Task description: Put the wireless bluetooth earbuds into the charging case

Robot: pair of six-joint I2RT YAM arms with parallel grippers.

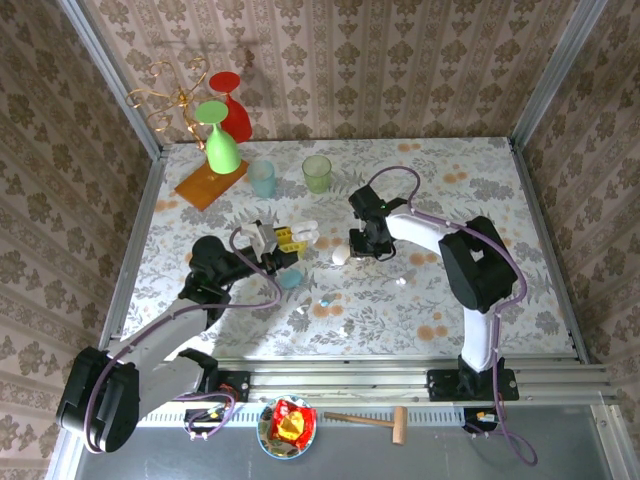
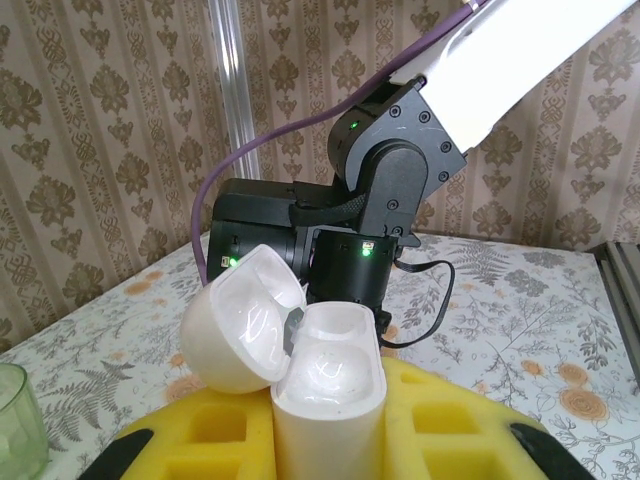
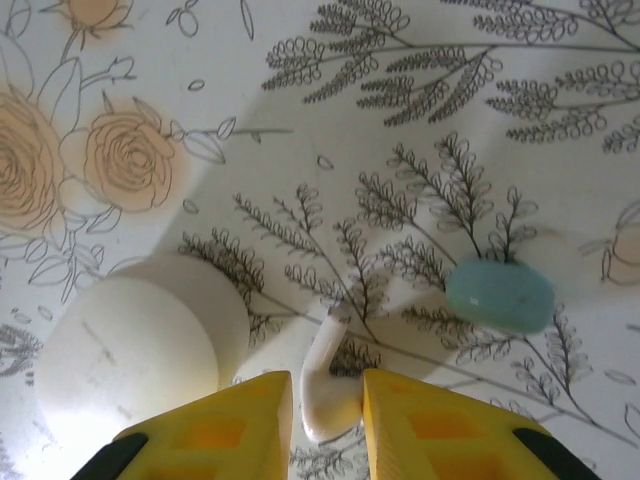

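Note:
My left gripper (image 1: 288, 240) is shut on a white charging case (image 2: 328, 390) and holds it upright with its lid (image 2: 245, 320) swung open to the left. Both wells look empty. My right gripper (image 3: 327, 378) is down at the table with its yellow fingers still part open at a white earbud (image 3: 325, 400) whose stem points away. The same gripper (image 1: 362, 250) hangs just right of a closed white case (image 1: 342, 255). Other tiny earbuds (image 1: 325, 300) lie loose on the floral cloth, one (image 1: 402, 282) to the right.
A closed white case (image 3: 130, 360) lies just left of my right fingers, and a pale-blue case (image 3: 500, 295) beyond on the right. At the back stand a green cup (image 1: 317, 172), a blue cup (image 1: 262, 178) and an upturned green glass (image 1: 222, 140).

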